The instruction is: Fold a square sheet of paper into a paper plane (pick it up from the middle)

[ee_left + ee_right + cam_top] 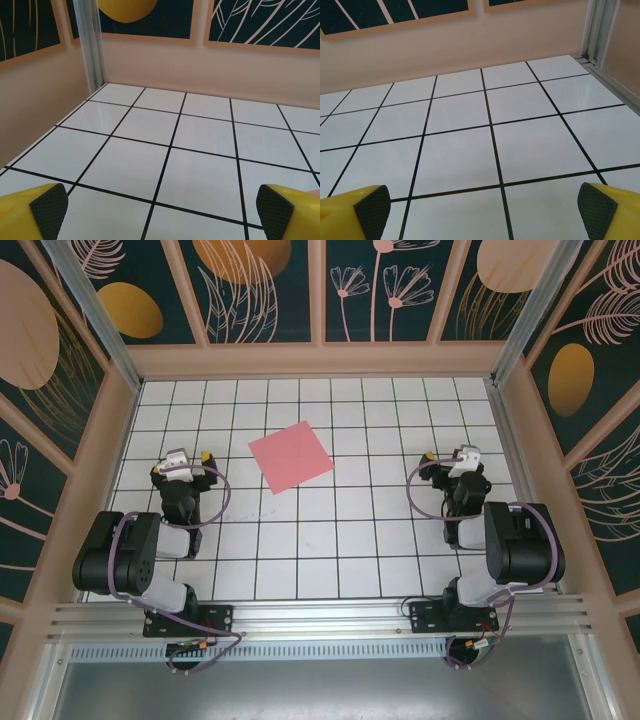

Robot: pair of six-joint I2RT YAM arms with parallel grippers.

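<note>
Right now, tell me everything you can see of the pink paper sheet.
The square sheet of paper is salmon-pink, plain and unmarked, and looks like thin matte paper. It lies flat and unfolded, with no crease or curled corner visible from the top view. Its edges are turned askew to the grid lines, so one corner points toward the near edge. It sits on the white gridded table, just left of centre and toward the far half, between the two arms. Only the table touches it.

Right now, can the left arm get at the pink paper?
Probably yes: the paper lies flat a little right of the open left gripper, with only bare tiles between them.
</note>
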